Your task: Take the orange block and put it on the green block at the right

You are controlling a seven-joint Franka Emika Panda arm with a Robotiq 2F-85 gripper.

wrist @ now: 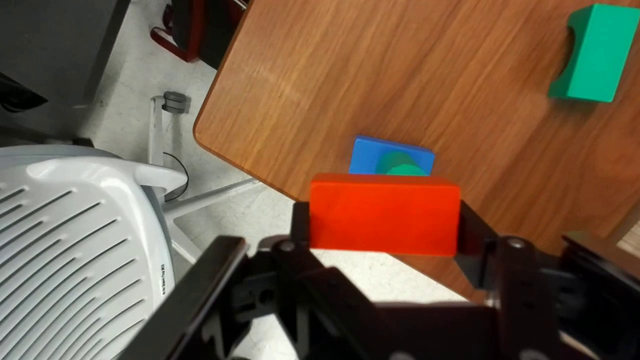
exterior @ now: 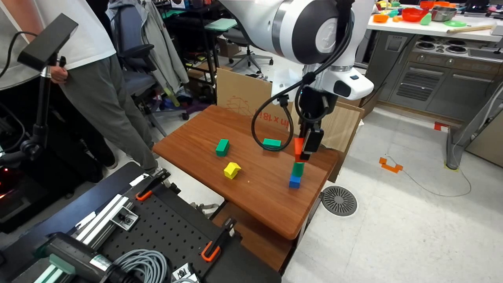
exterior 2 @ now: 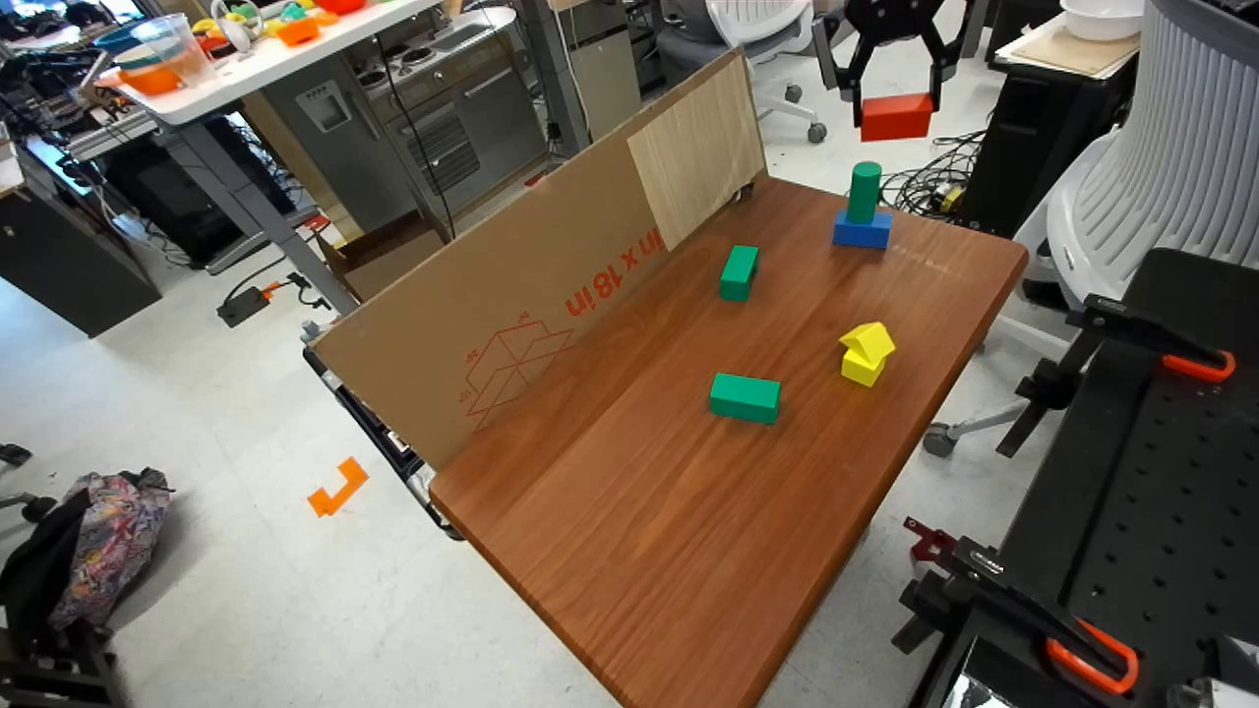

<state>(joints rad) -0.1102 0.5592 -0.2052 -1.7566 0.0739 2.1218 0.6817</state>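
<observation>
In an exterior view, left to right: green block (exterior 2: 865, 193) upright on the blue block (exterior 2: 862, 233), then the orange block (exterior 2: 896, 118) gripped in the claw (exterior 2: 897, 104), clear gap below it. Wrist view hides that gap; there it goes white chair (wrist: 95, 235), edge of the table (wrist: 280, 90), blue block near that edge, roomy bare wood, arched green block (wrist: 602, 55).
</observation>
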